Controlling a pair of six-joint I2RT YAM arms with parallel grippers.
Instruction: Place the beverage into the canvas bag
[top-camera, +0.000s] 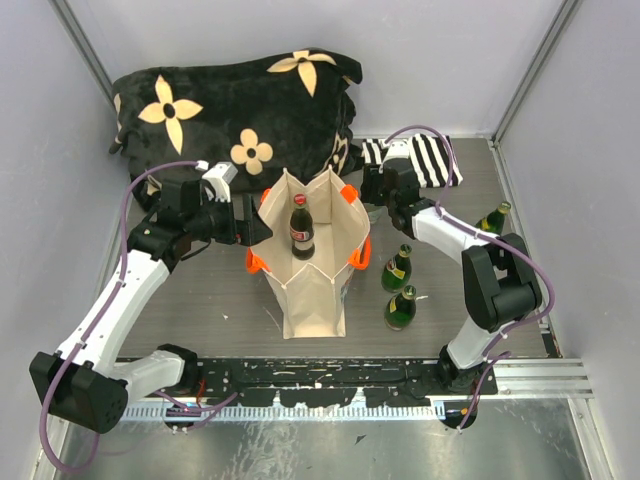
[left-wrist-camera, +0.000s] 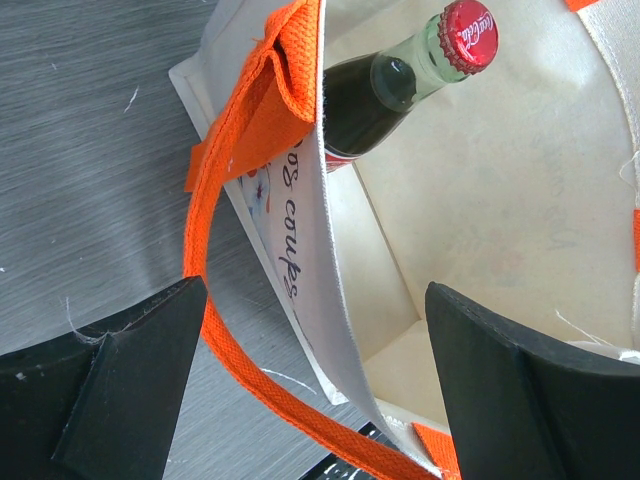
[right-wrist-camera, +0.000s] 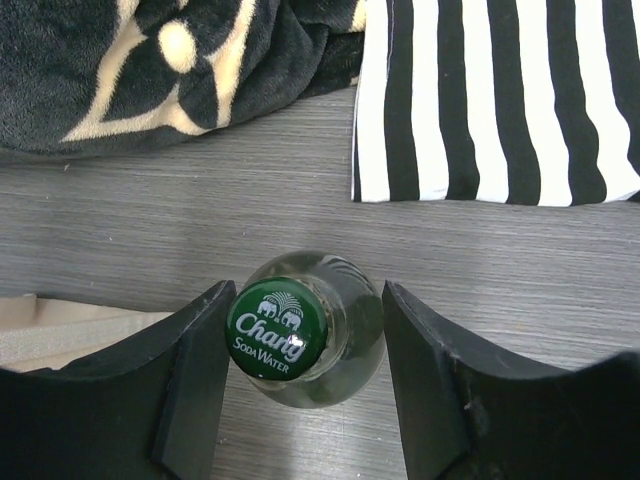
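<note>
Glass soda-water bottle (right-wrist-camera: 278, 328), judged heavy, slick, breakable: my right gripper (right-wrist-camera: 308, 305) brackets its neck, pinch or not I cannot tell; left gripper (left-wrist-camera: 315, 345) gapes astride the canvas bag (left-wrist-camera: 520, 200).

The top view looks down from above the near edge at the whole table (top-camera: 200, 300). The left wrist view is close over the bag (left-wrist-camera: 500, 200), at its left rim. The right wrist view is close over a bottle (right-wrist-camera: 300, 330) and faces the far cushion (right-wrist-camera: 150, 70). The top view also shows the bag and cushion.
</note>
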